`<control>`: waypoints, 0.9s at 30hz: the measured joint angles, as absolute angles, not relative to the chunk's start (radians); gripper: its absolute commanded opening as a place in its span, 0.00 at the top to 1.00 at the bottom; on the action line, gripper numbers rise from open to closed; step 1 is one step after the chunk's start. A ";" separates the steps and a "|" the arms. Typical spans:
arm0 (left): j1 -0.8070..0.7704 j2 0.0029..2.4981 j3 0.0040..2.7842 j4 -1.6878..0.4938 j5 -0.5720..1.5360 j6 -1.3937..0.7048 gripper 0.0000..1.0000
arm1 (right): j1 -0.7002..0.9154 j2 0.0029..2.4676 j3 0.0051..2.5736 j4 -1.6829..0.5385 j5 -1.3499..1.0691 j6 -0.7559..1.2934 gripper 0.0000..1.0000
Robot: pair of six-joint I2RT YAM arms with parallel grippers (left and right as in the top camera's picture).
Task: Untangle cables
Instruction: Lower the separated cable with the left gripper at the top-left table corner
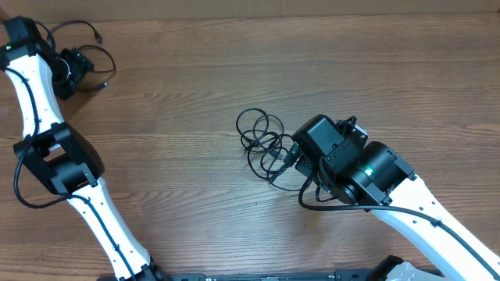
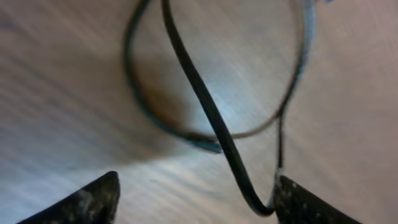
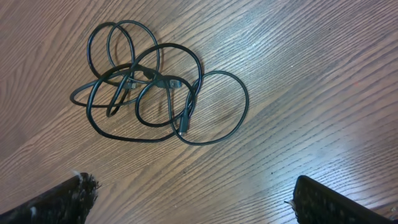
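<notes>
The left claw (image 2: 196, 200) is seen open, its two dark fingers (image 2: 93, 200) set wide apart at the bottom corners of the wrist view, and nothing is gripped between them. A loose cable (image 2: 205, 106) is laid across the gap: one thick black strand is bent at the tip of the finger on the right of that view (whether it touches cannot be told through the blur). Beyond this strand, a thinner loop of the same cable is spread on the wood. From overhead, this claw is found at the far left corner of the bench (image 1: 234, 62), with the loose cable curled around and beside it, a small plug end being shown just past the arm.

The right claw (image 3: 193, 200) is likewise open, with its fingers held as wide apart as the view allows, and it is empty. Just ahead of it, a cable bundle (image 3: 166, 80) is laid flat on the bench in several overlapping loops, apart from both fingers. From overhead, the bundle is placed near the middle of the bench, well apart from the loose cable.
</notes>
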State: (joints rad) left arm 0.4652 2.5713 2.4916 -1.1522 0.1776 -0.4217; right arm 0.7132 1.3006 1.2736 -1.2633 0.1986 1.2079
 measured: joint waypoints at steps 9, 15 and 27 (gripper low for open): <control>0.464 2.592 2.492 -1.192 0.117 -0.362 0.17 | 0.713 1.301 1.274 -1.263 0.199 1.207 0.00; 0.447 2.663 2.492 -1.142 0.115 -0.362 0.21 | 0.713 1.301 1.274 -1.264 0.199 1.208 0.00; 0.425 2.696 2.497 -1.002 0.212 -0.364 0.74 | 0.713 1.301 1.273 -1.261 0.199 1.208 0.00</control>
